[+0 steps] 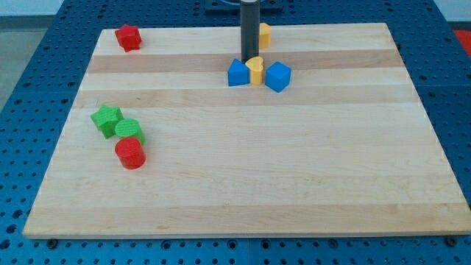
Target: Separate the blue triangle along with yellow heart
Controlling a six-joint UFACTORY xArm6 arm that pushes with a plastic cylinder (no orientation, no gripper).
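1. My tip, the lower end of a dark rod with no jaws to open or close, stands just behind the seam between the blue triangular block and the yellow heart-shaped block.
2. Those two touch; a blue cube-like block sits against the heart's other side, toward the view's right.
3. Judged step: wedging them apart. Next move likely needs a push toward the view's bottom, through the seam.
4. No containers show on the wooden board.
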